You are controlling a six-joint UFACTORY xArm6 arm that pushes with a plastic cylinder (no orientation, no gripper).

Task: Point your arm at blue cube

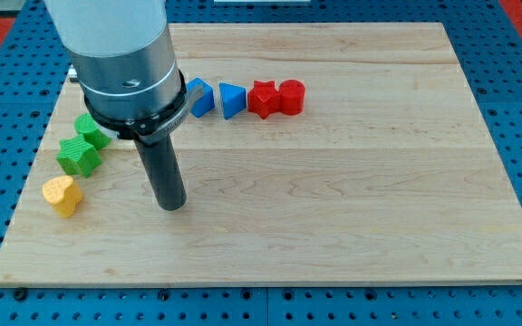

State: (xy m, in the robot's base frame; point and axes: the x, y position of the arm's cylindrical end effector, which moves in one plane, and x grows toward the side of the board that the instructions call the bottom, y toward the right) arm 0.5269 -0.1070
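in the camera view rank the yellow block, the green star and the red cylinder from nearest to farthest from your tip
1. The yellow heart-shaped block, to the view's left of my tip.
2. The green star-like block, up and to the left, beyond the yellow one.
3. The red cylinder, far off toward the view's upper right, at the row's end.

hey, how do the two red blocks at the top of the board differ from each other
Shape: the red star block has pointed, notched edges, while the red cylinder block is round with a smooth outline.
Position: the red star block sits to the view's left, next to a blue block; the red cylinder block ends the row on the view's right.
Shared: both are the same red, touch each other, and lie well away from my tip.
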